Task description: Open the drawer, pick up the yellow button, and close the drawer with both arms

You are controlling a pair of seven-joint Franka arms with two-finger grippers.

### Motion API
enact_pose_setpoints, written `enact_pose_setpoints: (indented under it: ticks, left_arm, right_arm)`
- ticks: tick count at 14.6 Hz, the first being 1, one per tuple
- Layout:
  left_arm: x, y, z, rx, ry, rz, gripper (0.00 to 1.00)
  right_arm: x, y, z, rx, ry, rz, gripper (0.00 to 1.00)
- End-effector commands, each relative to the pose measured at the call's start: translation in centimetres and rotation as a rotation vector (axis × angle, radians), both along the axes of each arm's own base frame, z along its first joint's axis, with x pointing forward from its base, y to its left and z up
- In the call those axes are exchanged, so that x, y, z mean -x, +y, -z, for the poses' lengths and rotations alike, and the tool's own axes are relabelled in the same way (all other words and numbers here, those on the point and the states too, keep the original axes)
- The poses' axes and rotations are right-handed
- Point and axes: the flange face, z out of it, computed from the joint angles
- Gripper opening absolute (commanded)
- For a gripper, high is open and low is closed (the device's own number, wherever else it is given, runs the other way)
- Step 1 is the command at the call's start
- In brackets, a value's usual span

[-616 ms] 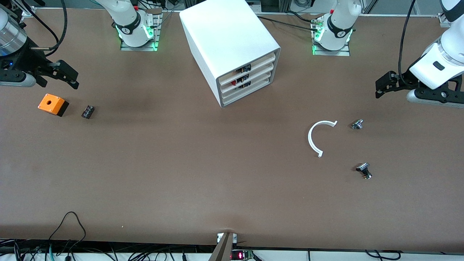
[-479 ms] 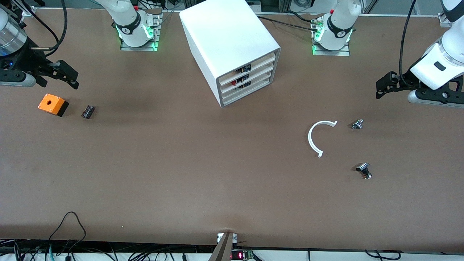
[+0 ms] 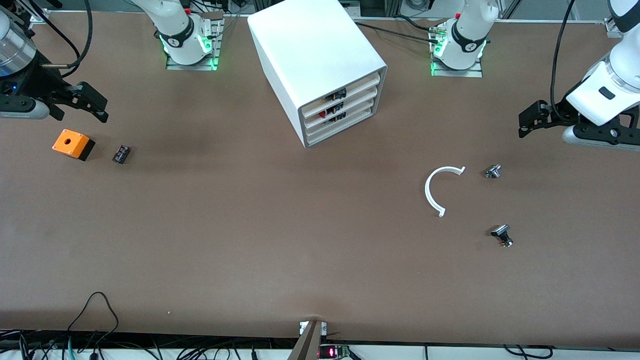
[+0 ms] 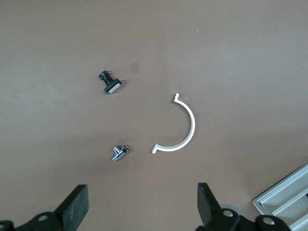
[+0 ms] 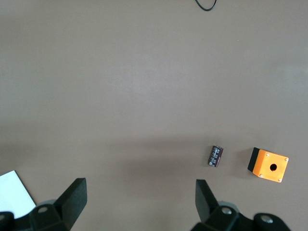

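Note:
The white cabinet (image 3: 320, 55) stands between the arms' bases, and all of its drawers are pushed in. The drawer (image 3: 345, 89) is the topmost tray. In its front gap the button (image 3: 337, 93) shows only as a small dark shape, with its cap hidden. My left gripper (image 3: 524, 122) hangs open and holds nothing over the left arm's end of the table; the left wrist view shows its fingers wide apart (image 4: 142, 207). My right gripper (image 3: 101, 109) is open and holds nothing too (image 5: 139, 204), above the orange box (image 3: 73, 144).
A white C-shaped strip (image 3: 434, 190), a small metal part (image 3: 493, 171) and a black-capped metal button (image 3: 501, 234) lie toward the left arm's end. The orange box with a hole (image 5: 269, 166) and a small black cylinder (image 3: 120, 153) lie toward the right arm's end.
The left arm's hand has hardly moved. Nothing on the table has moved, and both grippers stay open.

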Motion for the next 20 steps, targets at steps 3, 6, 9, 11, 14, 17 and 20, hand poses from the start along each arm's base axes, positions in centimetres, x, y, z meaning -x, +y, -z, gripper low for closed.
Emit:
enact_pose_setpoints:
  ticks: [3, 6, 9, 11, 14, 17, 20]
  left_arm:
    - [-0.4, 0.2, -0.5, -0.017, 0.004, -0.003, 0.99]
    - [-0.3, 0.3, -0.2, -0.010, 0.019, -0.005, 0.99]
    - [0.4, -0.6, 0.3, -0.015, 0.081, 0.013, 0.99]
    - [0.7, -1.0, 1.5, 0.001, 0.149, 0.030, 0.99]
    - [1.3, -3.9, 4.0, 0.195, 0.293, 0.055, 0.99]
    - [1.3, -7.4, 7.7, 0.405, 0.439, 0.135, 0.99]
    - [0.4, -9.5, 10.6, 0.598, 0.513, 0.144, 0.99]
  right_arm:
    - [-0.9, 0.6, 1.6, -0.012, 0.047, -0.037, 1.00]
    - [-1.8, 1.1, 4.3, -0.007, 0.115, -0.094, 1.00]
    - [-2.8, 1.6, 5.9, -0.007, 0.131, -0.101, 1.00]
    - [-3.6, 2.2, 7.6, -0.008, 0.140, -0.099, 1.00]
    - [-5.3, 2.8, 11.3, -0.049, 0.173, -0.090, 1.00]
    - [-6.2, 3.7, 13.7, -0.072, 0.189, -0.092, 1.00]
    - [-7.0, 4.9, 15.4, -0.084, 0.175, -0.102, 1.00]
